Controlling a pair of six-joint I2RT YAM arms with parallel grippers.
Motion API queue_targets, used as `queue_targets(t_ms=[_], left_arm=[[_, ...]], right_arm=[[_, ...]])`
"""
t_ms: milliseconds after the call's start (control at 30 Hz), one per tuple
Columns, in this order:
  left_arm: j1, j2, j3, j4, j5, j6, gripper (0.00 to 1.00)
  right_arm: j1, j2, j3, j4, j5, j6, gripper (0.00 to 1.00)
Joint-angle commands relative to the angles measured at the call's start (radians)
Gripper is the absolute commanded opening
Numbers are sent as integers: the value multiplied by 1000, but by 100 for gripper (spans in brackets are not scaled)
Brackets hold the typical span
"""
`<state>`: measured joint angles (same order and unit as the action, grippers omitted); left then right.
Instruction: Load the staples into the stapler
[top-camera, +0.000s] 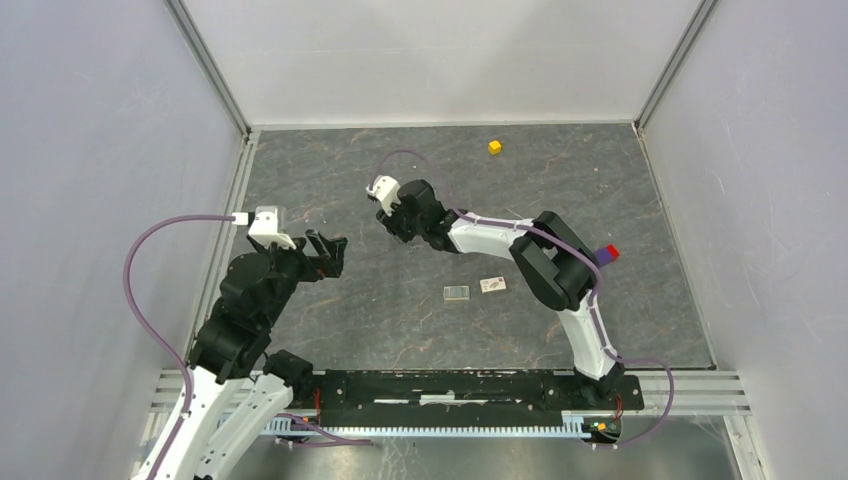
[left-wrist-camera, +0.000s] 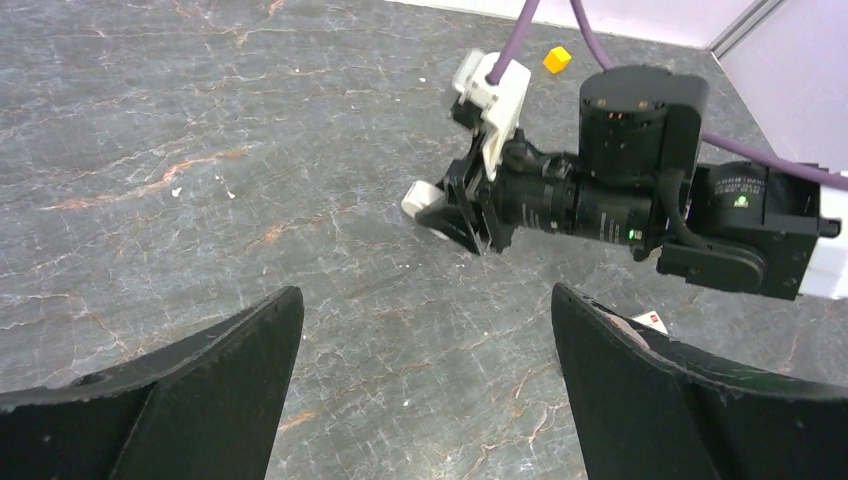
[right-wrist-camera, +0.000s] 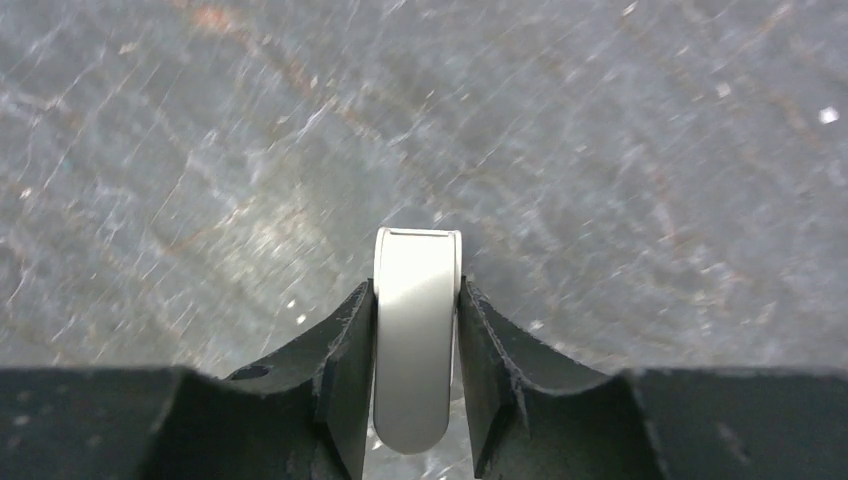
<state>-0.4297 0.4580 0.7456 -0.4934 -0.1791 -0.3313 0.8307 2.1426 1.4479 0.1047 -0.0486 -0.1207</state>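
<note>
**Status.** R claw (right-wrist-camera: 415, 292) clenched on stapler (right-wrist-camera: 417, 350), pads on its two long sides, at or just above counter (right-wrist-camera: 620, 150); top view, frame centre. L claw (left-wrist-camera: 425, 395) released, empty, facing R claw. Staples (top-camera: 456, 293) flat on counter, lower right of R claw, just beside card (top-camera: 492, 285), apart from both claws.

**Risks.**
- Side grip on smooth plastic: stapler may twist or slip when L claw pries it.
- Thin staples: may skid or snap at pickup.
- Card may be grabbed by mistake.

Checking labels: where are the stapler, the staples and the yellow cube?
stapler (right-wrist-camera: 417, 340): right wrist view, middle of its white body.
staples (top-camera: 456, 293): top external view, centre of the flat block.
yellow cube (top-camera: 494, 147): top external view, its top face.
</note>
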Motion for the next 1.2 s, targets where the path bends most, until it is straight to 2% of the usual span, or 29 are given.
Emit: queue_targets(t_ms=[0,133,300,500,567,700,800,967,1167], left_arm=[[-1,-14,-4,9,-29,43,100],[-1,-18,-4,12,-32,43,100],[-1,-20,-4,14,-25,46,100],[-1,-27,-3,15,-12,46,100],[-2,-29,-7,20,-3,44,100],[-1,-29,-8,21,15,40,100],[-1,-28,-11,28,31,40,100],[-2,-33,-10,23,28,41,100],[-1,-44,-12,24,23,41,100]], right_arm=[[-20,3,84,31,36,19,44],[-30,-47,66,-5,104,26,56],[-70,-193,-23,-51,149,91,57],[-150,-474,-322,-133,410,240,60],[-192,-554,-413,-166,513,317,65],[-268,-686,-562,-176,607,465,74],[-290,-711,-609,-186,669,566,81],[-297,-669,-597,-289,811,784,82],[-304,-625,-609,-293,866,891,82]])
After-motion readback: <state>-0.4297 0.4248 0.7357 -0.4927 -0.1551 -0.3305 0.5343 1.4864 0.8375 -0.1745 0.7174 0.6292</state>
